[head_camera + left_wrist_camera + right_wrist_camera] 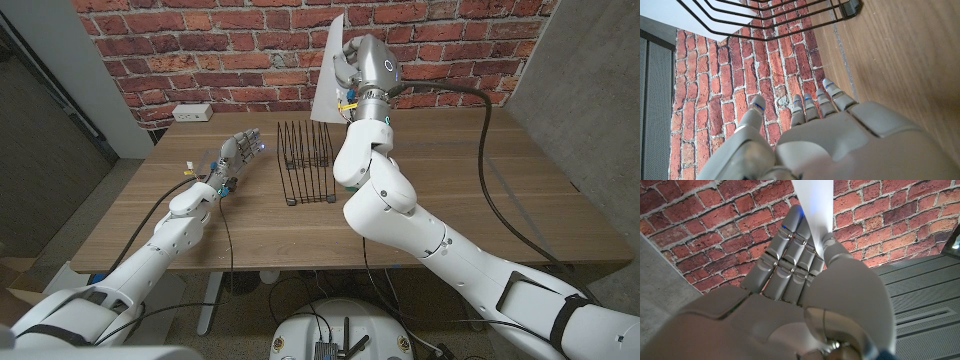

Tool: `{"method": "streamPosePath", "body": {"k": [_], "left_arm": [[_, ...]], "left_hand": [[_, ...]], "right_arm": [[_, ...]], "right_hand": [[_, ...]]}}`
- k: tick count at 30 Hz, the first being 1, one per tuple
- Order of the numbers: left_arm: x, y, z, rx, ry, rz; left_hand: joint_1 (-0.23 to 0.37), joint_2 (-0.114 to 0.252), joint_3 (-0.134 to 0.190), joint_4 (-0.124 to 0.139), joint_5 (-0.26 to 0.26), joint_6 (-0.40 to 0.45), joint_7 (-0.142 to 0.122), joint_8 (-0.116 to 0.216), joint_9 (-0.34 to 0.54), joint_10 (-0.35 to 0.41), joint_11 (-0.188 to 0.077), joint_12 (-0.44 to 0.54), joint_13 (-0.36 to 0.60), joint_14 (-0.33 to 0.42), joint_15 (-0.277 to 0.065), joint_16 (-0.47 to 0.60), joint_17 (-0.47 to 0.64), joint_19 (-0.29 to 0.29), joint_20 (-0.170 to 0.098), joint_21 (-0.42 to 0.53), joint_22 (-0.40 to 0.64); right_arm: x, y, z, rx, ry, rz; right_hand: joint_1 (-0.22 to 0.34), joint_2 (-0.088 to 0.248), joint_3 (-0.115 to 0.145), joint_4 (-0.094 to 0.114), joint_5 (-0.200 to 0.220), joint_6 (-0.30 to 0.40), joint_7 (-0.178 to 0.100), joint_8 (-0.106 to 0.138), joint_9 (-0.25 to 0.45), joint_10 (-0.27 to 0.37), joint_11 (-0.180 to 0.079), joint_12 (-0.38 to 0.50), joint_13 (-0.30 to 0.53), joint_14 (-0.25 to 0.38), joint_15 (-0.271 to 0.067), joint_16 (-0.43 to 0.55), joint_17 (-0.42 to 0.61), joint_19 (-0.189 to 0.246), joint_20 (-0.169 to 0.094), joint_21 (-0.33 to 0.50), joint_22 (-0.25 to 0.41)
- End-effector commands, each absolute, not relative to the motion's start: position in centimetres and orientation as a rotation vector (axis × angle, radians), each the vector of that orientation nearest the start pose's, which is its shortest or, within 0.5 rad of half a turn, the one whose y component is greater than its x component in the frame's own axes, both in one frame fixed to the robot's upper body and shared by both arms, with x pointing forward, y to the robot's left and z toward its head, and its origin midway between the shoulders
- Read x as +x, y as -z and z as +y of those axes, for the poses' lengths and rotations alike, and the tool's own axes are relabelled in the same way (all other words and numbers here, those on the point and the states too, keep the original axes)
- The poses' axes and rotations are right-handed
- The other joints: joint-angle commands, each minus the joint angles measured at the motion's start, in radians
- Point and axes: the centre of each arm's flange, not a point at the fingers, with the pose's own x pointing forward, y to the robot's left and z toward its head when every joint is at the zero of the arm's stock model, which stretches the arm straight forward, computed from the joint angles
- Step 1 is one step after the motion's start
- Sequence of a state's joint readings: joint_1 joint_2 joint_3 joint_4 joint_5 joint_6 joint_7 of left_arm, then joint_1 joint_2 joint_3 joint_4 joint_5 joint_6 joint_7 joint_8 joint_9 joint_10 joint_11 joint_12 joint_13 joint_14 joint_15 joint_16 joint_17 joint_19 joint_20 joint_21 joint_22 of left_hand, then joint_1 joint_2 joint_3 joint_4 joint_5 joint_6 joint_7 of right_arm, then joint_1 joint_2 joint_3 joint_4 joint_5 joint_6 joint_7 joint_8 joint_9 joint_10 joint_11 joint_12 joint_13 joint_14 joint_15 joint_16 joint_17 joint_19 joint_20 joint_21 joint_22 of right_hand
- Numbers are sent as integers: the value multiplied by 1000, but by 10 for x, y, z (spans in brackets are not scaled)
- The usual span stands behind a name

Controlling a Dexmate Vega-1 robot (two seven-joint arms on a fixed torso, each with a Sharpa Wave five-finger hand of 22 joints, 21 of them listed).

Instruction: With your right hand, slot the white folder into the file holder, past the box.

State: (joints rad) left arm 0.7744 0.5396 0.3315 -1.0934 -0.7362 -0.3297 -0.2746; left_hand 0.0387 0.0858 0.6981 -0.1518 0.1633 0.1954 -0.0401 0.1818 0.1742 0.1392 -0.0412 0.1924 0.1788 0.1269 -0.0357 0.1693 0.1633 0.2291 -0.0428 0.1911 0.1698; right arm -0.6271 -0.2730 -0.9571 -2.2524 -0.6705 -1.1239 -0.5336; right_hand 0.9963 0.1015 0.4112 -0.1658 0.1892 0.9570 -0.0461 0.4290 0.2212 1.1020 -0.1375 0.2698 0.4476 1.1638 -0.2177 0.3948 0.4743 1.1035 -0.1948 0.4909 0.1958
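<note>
The right hand (350, 72) is pinching the white folder (330, 70) by one edge and holding it high above the black wire file holder (307, 160) on the table (480, 190). The folder is probably thin, light and bendy, so a firm hold helps. The left hand (237, 158) is open, holding nothing.

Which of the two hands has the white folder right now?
The right hand, raised above the far end of the file holder, pinches the white folder upright. The left hand holds nothing, fingers apart, beside the holder.
</note>
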Motion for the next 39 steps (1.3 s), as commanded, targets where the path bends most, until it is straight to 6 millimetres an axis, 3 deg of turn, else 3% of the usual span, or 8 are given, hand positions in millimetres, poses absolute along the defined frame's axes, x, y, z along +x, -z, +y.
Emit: {"method": "streamPosePath", "body": {"k": [1,39], "left_arm": [[672,36,349,-42,279,-559],[689,26,344,-38,310,-561]], "left_hand": [[2,25,5,0,7,7,3,3,6,9,3,2,2,9,-44,4,0,9,-51,3,3],[1,24,5,0,7,8,2,3,6,9,4,2,2,9,-44,4,0,10,-51,3,3]], "right_arm": [[414,-125,-29,-747,513,-845],[417,-105,-15,-741,567,-811]], "right_hand": [[9,-2,6,0,9,5,-3,0,5,12,-2,-3,4,2,-4,-2,3,-3,2,6,0],[7,-6,8,-1,10,9,-2,-3,6,15,-2,-12,7,6,-4,-8,10,-6,5,21,-2]]}}
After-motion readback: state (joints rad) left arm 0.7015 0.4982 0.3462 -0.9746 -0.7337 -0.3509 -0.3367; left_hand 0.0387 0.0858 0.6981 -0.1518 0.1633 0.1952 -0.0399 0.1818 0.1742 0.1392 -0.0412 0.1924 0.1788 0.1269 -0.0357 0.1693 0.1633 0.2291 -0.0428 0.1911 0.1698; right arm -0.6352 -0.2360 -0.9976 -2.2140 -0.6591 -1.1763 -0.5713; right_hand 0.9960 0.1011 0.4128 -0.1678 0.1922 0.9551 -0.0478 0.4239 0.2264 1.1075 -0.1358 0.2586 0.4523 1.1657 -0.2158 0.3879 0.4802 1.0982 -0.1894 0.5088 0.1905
